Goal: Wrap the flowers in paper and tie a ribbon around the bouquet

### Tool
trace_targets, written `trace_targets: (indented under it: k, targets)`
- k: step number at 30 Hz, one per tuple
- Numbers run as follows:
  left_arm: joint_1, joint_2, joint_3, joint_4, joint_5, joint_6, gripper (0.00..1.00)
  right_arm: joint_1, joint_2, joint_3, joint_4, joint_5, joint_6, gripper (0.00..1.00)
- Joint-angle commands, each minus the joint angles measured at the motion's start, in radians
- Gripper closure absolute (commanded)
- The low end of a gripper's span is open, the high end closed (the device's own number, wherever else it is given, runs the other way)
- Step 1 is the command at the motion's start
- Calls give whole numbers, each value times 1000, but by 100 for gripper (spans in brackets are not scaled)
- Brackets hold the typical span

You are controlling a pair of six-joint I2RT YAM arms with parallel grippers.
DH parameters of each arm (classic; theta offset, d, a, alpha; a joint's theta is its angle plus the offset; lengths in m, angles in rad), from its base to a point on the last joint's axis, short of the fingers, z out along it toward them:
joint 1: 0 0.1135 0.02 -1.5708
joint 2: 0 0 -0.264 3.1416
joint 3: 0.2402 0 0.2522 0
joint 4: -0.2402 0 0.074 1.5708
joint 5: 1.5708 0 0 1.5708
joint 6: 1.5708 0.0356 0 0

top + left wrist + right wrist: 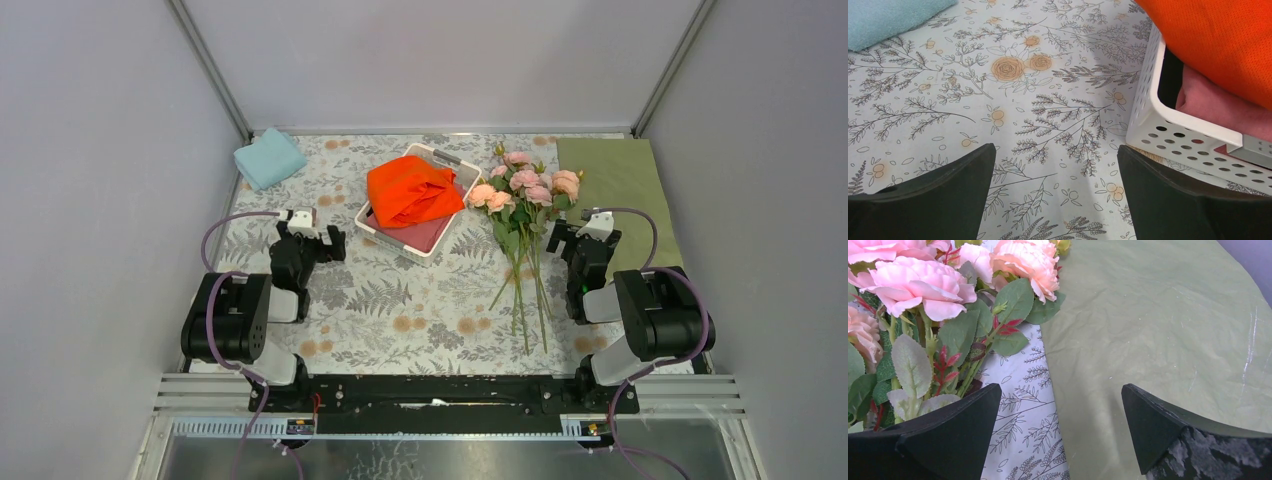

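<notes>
1. Flowers point(520, 200): loose bunch lying flat on the patterned table cover point(400, 310), between basket point(432, 250) and paper point(625, 190). Blooms point to the far side, stems to the near edge. In the right wrist view the flowers point(918, 290) have one bloom and a leaf reaching over the paper's left edge.
2. Paper point(1158, 340): spread flat at far right, olive face up, creased. Its near part is hidden under the right arm.
3. Left arm: folded back on itself, elbow high near its base, wrist low. Left gripper point(312, 240) sits just left of the basket, aimed toward the far side. Jaws released and wide apart, nothing between them point(1055, 155); only table cover shows in the gap.
4. Right arm: same folded pose. Right gripper point(565, 238) sits low between flowers and paper. Jaws released and wide, empty point(1060, 395), straddling the paper's left edge.
5. Basket holds an orange cloth point(410, 190) over a pink one point(1208, 100).
6. Blue cloth point(268, 158) lies folded at far left.
</notes>
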Motion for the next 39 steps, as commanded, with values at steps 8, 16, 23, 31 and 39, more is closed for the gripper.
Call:
trace_targets:
  k: [8,16,23,31,39]
  targets:
    - [48,-101,137,-238,-8,-44,1,1,-288,96,-313,165,63,0]
    - [156,-272,701,-1049,431,61,12,1,-547,304,-763,56,136,0]
    - [-549,-39,1112,-1548,187,212,99,2,-567,439,-989,-145,144,0]
    - [-754,507,1466,-1660,8,82,100,2,-572,465,-1072,-224,159,0]
    - [-738,604,1349,-1608,-177,111,100,2,-560,446,-1024,-246,180,0]
